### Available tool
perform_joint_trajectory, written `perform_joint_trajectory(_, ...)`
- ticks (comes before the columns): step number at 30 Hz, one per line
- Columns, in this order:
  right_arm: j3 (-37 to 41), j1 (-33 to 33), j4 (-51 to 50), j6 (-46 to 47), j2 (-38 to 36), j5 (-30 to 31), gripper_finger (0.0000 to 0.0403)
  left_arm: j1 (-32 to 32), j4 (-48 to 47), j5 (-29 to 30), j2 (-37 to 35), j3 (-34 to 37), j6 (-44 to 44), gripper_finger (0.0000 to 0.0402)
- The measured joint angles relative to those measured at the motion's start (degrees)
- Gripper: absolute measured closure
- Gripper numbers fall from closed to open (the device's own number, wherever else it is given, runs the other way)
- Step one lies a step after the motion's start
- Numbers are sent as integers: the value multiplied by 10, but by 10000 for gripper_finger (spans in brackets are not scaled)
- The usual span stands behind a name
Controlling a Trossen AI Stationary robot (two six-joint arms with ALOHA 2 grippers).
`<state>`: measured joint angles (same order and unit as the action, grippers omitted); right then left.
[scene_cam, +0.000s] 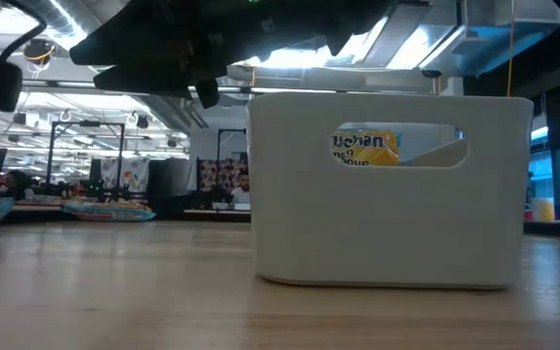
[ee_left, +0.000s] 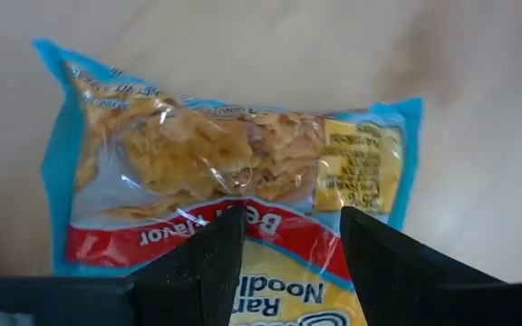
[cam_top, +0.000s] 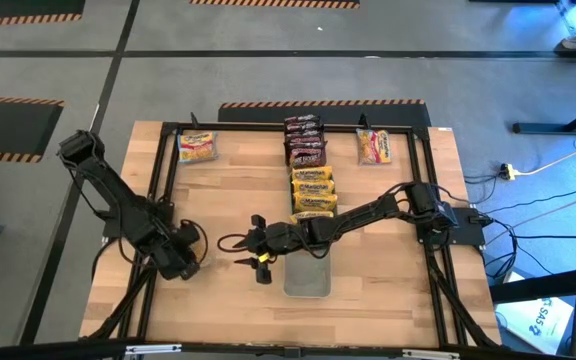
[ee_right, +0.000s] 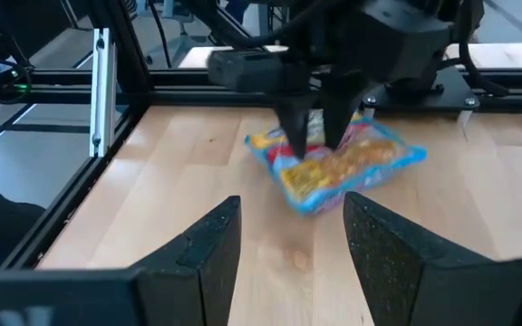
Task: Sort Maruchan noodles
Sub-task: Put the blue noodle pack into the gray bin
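A Maruchan noodle packet [ee_left: 225,154], yellow with blue edges and a red band, lies face-up on the wood near the table's left side. It also shows in the right wrist view [ee_right: 361,167]. My left gripper [ee_left: 288,226] points down over its middle, open, and hides it in the high view [cam_top: 180,258]. My right gripper [ee_right: 293,226] hangs open above the table's middle [cam_top: 240,245], facing the packet with nothing between its fingers. More packets lie at the far side: a column of dark red-brown ones [cam_top: 305,140] and yellow ones [cam_top: 313,192]. My left gripper comes at the packet from above, pointing down. Its fingertips [ee_right: 290,136] stand over the top face near the red band [ee_left: 288,240], and the label shows through the gap between them. Whether they touch the wrapper, I cannot tell.
A white bin [cam_top: 308,278] stands near the front edge at the middle, and a yellow packet [scene_cam: 366,148] shows through its handle slot. Single packets lie far left [cam_top: 198,147] and far right [cam_top: 373,147]. A black frame [cam_top: 168,130] borders the table.
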<state>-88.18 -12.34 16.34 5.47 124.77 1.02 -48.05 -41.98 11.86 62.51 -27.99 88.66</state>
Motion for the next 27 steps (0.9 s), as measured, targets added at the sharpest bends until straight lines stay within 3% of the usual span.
perform_joint_trajectory(2, 0, 0, 1, -7, 0, 0, 223, 1, 30, 19, 1, 2, -32, 221)
perform_joint_trajectory(7, 0, 0, 1, -15, 0, 5, 224, 6, 146, 72, 7, 2, -229, 221)
perform_joint_trajectory(11, 0, 0, -3, -15, 0, 5, 224, 12, 209, 92, 55, 2, -391, 221)
perform_joint_trajectory(15, 0, 0, -2, -15, 0, 5, 224, 35, 266, 105, 102, -1, -483, 221)
perform_joint_trajectory(21, 0, 0, 1, -15, 0, 5, 224, 62, 141, 65, 86, -77, -484, 221)
perform_joint_trajectory(27, -1, 0, 16, -21, 11, 5, 224, 22, 24, 58, 48, -116, -372, 221)
